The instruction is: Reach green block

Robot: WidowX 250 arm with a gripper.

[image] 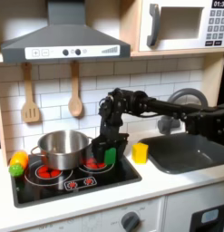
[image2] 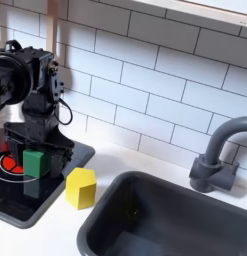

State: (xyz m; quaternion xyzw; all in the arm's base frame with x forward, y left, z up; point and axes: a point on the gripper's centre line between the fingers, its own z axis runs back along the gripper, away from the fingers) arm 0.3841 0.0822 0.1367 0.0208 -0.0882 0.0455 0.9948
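Note:
The green block (image: 110,156) (image2: 35,163) is a small bright green cube standing on the black stovetop (image: 77,181) (image2: 13,205), near its right edge in the first exterior view. My gripper (image: 105,148) (image2: 34,150) points down right over the block, open, with a dark finger on either side of the block's upper part. I cannot tell whether the fingers touch it. The black arm reaches in from the first exterior view's right.
A steel pot (image: 61,149) sits on the stove left of the gripper. A green-and-orange toy vegetable (image: 17,164) lies at the stove's left edge. A yellow block (image: 140,152) (image2: 81,187) stands on the counter between the stove and the grey sink (image: 190,154) (image2: 165,215), with its faucet (image2: 220,150).

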